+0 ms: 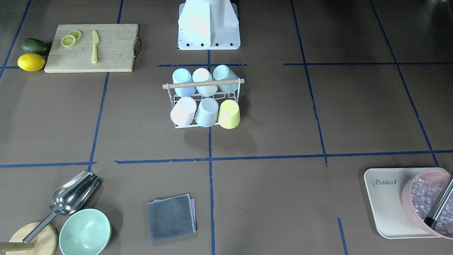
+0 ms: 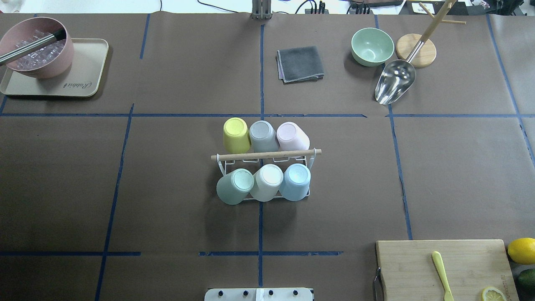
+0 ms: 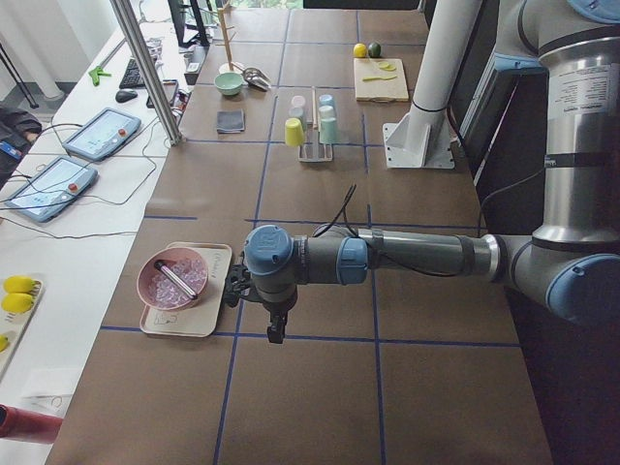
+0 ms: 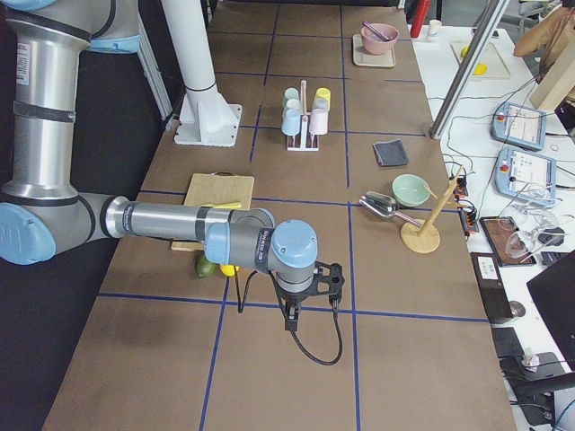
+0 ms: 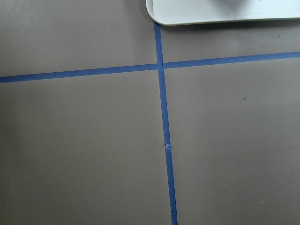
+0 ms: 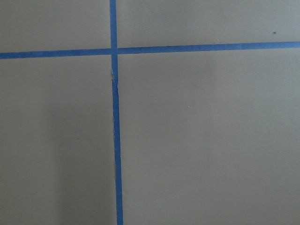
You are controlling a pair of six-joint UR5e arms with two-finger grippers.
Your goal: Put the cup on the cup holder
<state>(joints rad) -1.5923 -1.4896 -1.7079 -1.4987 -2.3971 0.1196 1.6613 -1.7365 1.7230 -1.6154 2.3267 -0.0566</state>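
Cup holder [image 2: 266, 155] stands at the middle of the counter [image 2: 459, 179], astride the centre tape line; its wooden rod runs left to right in the overhead view. Six cups sit mouth-down on its prongs, tilted outward. Far row, left to right: yellow cup [image 2: 236, 134], grey cup [image 2: 263, 136], pink cup [image 2: 292, 136]; near row: green cup [image 2: 234, 186], white cup [image 2: 266, 182], blue cup [image 2: 296, 181]. Neighbouring cups touch or nearly touch.

Left fingers [image 3: 278, 334] point down over a tape crossing, just beside the tray [image 3: 184, 310] that carries a pink bowl [image 3: 174, 279] of ice, well apart from the holder; whether they are open or closed cannot be told, and nothing is seen in them. Right fingers [image 4: 290, 321] likewise point down over a tape line at the opposite end of the counter, near the lemon [image 4: 229, 268] and avocado [image 4: 207, 267] beside the cutting board [image 4: 216, 193]; their opening cannot be told either.

Also on the far side of the counter: grey cloth [image 2: 300, 63], green bowl [image 2: 372, 46], metal scoop [image 2: 395, 83].
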